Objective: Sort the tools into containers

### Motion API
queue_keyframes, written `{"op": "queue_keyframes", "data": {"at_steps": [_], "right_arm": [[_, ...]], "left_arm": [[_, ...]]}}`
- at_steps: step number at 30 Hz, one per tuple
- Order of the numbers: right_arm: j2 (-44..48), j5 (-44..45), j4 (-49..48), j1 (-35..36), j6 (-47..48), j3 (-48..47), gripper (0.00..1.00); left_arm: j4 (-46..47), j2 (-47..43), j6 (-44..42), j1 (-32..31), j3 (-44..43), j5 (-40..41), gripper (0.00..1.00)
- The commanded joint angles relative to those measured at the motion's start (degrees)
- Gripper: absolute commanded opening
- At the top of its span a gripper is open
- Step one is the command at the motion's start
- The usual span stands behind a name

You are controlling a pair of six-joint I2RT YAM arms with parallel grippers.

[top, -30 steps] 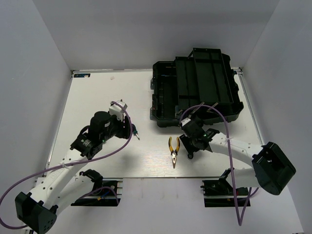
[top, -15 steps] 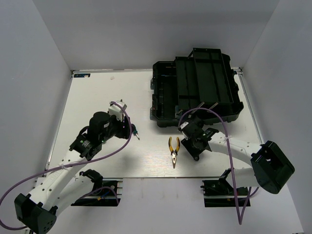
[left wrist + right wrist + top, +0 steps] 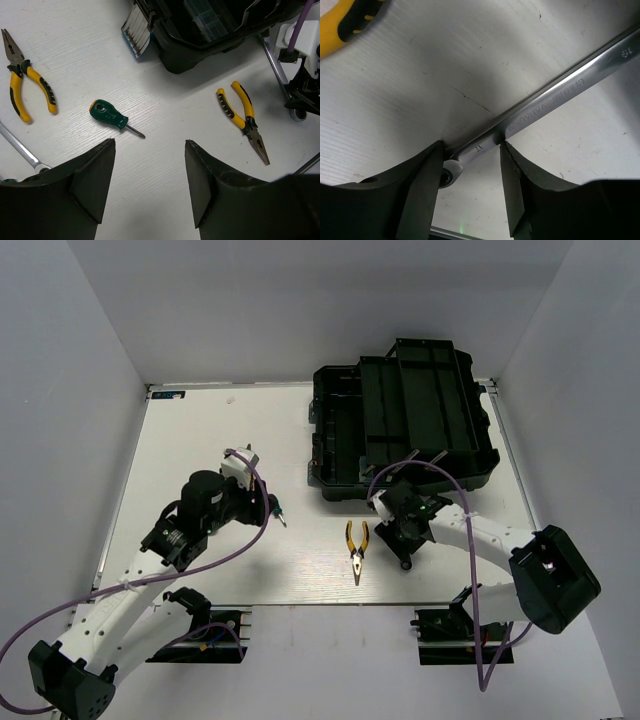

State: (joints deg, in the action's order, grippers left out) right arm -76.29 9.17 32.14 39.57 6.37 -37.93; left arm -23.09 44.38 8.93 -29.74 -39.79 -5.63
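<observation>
While the right gripper (image 3: pixel 470 162) sits low on the desk (image 3: pixel 200 440), its fingers (image 3: pixel 422 190) stand part open astride a silver wrench (image 3: pixel 555 92), one at each side of the shaft close to the ring end. No firm pinch shows. The wrench lies flat on the desk and runs from lower centre to the upper right edge of the wrist view. It crosses the gap at a slant, not square to the pads.

Step in hand, as I read it: pick up this wrench for the toolbox (image 3: pixel 400 420), which stands open in the upper right of the overhead view, near the gripper.

Notes for doing it well:
- Turn the wrist so the pads meet the shaft squarely. A slanted squeeze would likely spin the wrench out.
- Thin steel on a smooth desk: fingertips need to reach right down to the surface before pinching.
- A hold nearer mid-shaft looks safer. Gripped by the ring end, the long part may droop.
- The yellow handle of the pliers (image 3: pixel 342 20) shows in the upper left corner of the wrist view, near the fingers. Lift straight up to avoid nudging it.
- Clear the toolbox's front wall before moving across.

The left gripper (image 3: pixel 150 185) hovers at centre left of the overhead view, fingers wide apart and empty. The green screwdriver (image 3: pixel 106 113) lies on the desk just ahead of it.
</observation>
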Motion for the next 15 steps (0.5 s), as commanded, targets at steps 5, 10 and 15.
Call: {"op": "queue_keyframes", "data": {"at_steps": [5,10,15], "right_arm": [[-2.55,-0.91,5.56,-2.04,2.68,-0.91,0.54],[-2.19,-2.22,7.32,-2.92,2.16,-2.5,0.54],[-5.35,-4.5,8.72,-3.09,0.92,-4.6,0.54]], "left_arm": [[1.21,-1.31,-0.49,0.29,0.42,-1.05,0.68],[1.21,-1.31,-0.49,0.29,0.42,-1.05,0.68],[1.21,-1.84,-0.49,0.29,0.42,-1.05,0.68]]}}
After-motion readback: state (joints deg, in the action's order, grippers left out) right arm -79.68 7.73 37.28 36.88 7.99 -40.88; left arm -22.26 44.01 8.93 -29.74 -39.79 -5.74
